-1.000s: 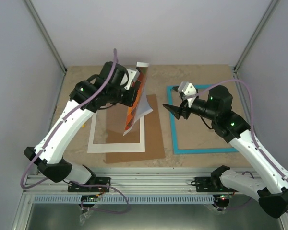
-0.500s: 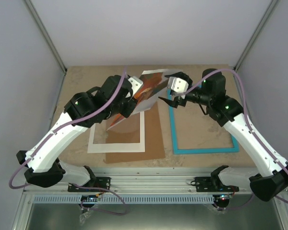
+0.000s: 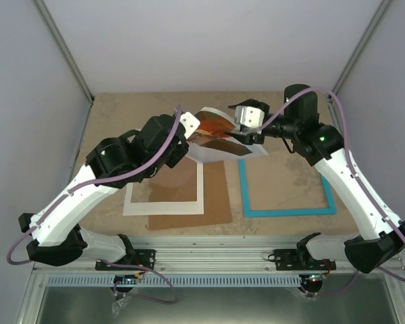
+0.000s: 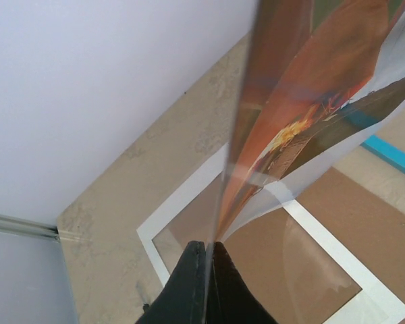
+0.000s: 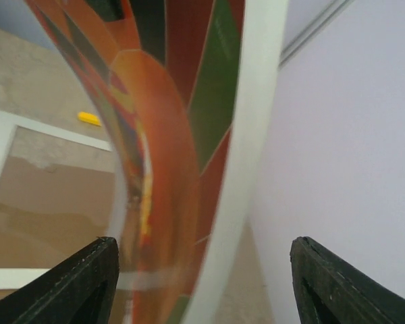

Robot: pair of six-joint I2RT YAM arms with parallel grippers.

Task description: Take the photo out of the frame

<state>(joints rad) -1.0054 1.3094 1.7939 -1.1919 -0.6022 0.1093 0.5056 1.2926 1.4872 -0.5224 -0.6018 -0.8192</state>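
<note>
Above the table (image 3: 108, 121), you have the photo (image 3: 212, 131) held in the air, out of the frame (image 3: 287, 212), which lies flat at the right. Your left gripper (image 4: 206, 255) pinches one edge of the photo, while your right gripper (image 5: 204, 248) has its fingers wide apart around the opposite edge. Below lie a white mat (image 3: 163, 207) and a brown board (image 3: 219, 196).

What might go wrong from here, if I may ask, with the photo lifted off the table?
The photo, pinched at one edge by the shut left tool, is bowed and may crease. The open right tool straddles another edge; closing askew could buckle it.
</note>
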